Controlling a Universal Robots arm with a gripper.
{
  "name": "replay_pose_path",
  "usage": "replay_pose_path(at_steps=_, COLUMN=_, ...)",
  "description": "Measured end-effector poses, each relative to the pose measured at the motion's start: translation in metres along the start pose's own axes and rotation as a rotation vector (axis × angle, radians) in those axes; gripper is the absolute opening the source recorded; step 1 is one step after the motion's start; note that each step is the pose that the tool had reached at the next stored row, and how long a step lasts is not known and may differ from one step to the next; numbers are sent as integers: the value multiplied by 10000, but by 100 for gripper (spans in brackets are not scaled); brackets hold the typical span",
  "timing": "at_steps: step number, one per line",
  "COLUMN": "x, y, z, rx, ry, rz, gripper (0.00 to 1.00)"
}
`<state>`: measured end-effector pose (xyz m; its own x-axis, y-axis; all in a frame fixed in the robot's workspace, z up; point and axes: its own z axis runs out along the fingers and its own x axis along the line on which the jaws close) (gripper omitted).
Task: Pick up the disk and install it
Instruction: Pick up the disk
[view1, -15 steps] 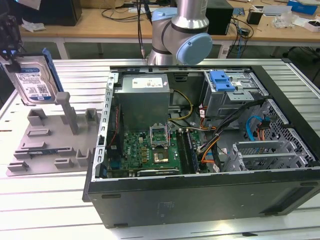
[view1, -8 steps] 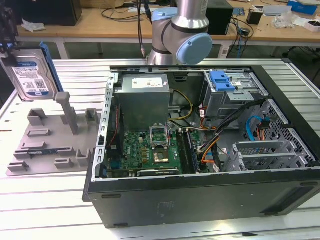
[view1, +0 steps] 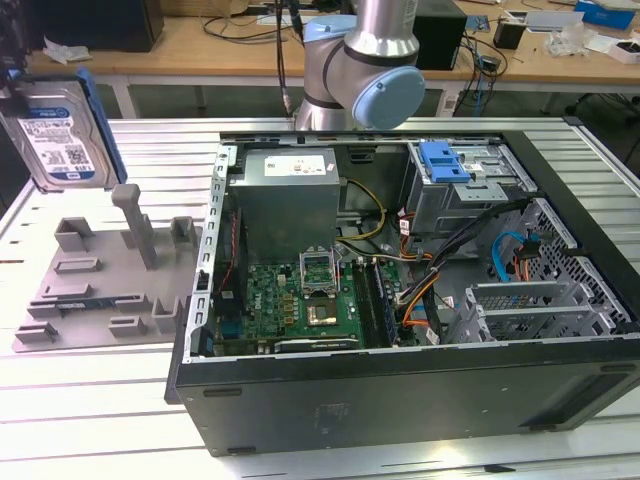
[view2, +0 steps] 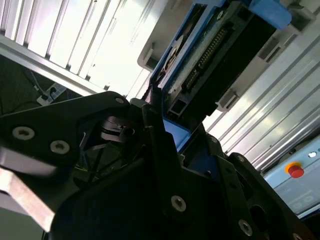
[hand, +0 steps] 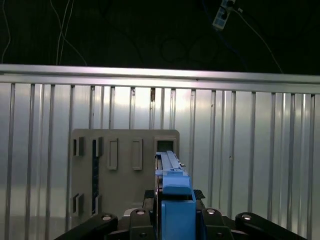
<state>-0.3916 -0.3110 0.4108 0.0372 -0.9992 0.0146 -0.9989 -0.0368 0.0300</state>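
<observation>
Pincer (hand: 175, 196) was clamped on the blue carrier of the disk (view1: 58, 140), which hung upright over the grey holder tray (view1: 100, 285), at ten o'clock from the open computer case (view1: 400, 270) on the slatted counter (view1: 90, 410).

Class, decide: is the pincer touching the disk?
Touching. The second wrist view shows the pincer clamped on the disk, a finger pressed against its blue frame.
</observation>
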Motion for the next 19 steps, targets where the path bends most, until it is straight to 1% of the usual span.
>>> replay_pose_path(at_steps=4, x=3, y=-11, z=-128, rx=-1, ry=22, rz=0, gripper=37)
replay_pose_path(at_steps=6, x=5, y=-27, z=-231, rx=-1, ry=41, rz=0, gripper=37)
replay_pose_path(at_steps=8, x=7, y=-55, z=-299, rx=-2, ry=69, rz=2, gripper=37)
replay_pose_path(at_steps=13, x=12, y=-132, z=-425, rx=-8, ry=178, rz=5, gripper=37)
replay_pose_path(at_steps=16, x=15, y=-187, z=-517, rx=-10, ry=243, rz=7, gripper=37)
replay_pose_path(at_steps=18, x=18, y=-232, z=-585, rx=-14, ry=287, rz=8, gripper=37)
replay_pose_path(at_steps=19, x=21, y=-281, z=-646, rx=-17, ry=325, rz=9, gripper=37)
